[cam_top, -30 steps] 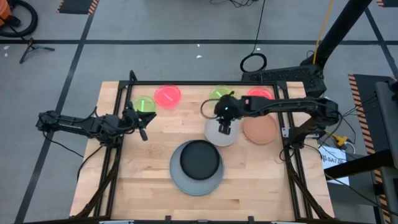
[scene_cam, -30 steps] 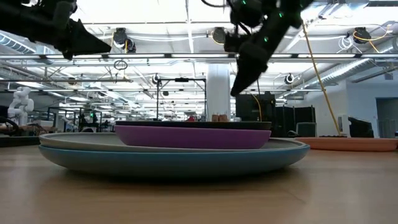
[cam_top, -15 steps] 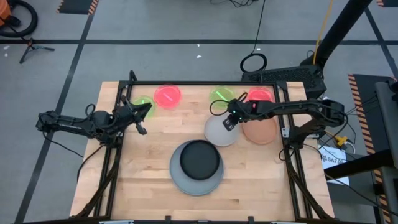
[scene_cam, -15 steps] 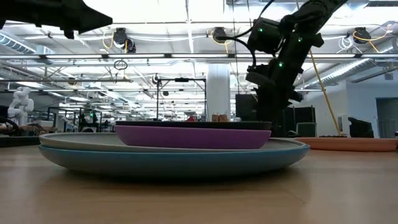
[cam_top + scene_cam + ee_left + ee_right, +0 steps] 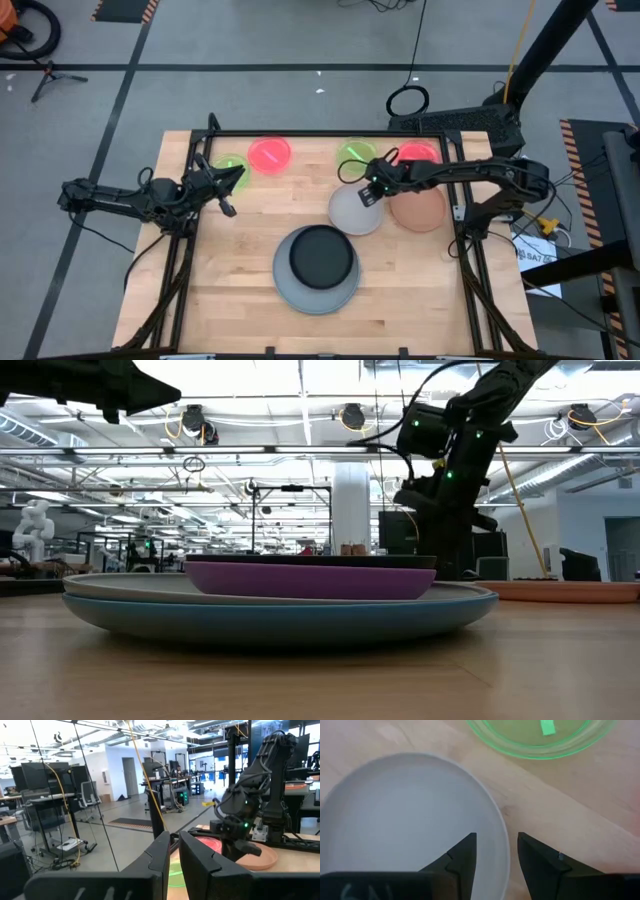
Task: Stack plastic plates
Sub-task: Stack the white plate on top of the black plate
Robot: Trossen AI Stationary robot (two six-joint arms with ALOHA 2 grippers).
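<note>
1. Over the far right part of the bench [image 5: 230,290], my right end effector [image 5: 367,196] sits low at the rim of the white plate [image 5: 354,211]. Its fingers [image 5: 462,855] are spread, one on each side of the plate's edge, with nothing held yet.
2. I judge the step in hand to be the pickup of the white plate, the next one to go on the stack.
3. The stack [image 5: 316,268] sits mid-bench, nearer the front: a black plate [image 5: 322,256] on a purple plate [image 5: 310,580], over the large grey plate [image 5: 120,588] and blue plate [image 5: 280,622].
4. Next move, as I read it: close on the rim, lift it clear, then carry it toward the front and set it centred on the black plate.
5. The tan-orange plate [image 5: 418,208] lies just beside the white one, touching or nearly so — I cannot tell which — so a lift could nudge it.
6. A neon green plate [image 5: 354,154] and a red-pink plate [image 5: 418,154] lie behind the right end effector; a second green plate [image 5: 230,168] and a second red-pink plate [image 5: 269,154] lie at the far left.
7. My left end effector [image 5: 226,198] waits in the air near the left green plate, fingers narrow and empty.
8. Nothing stands between the white plate and the stack.
</note>
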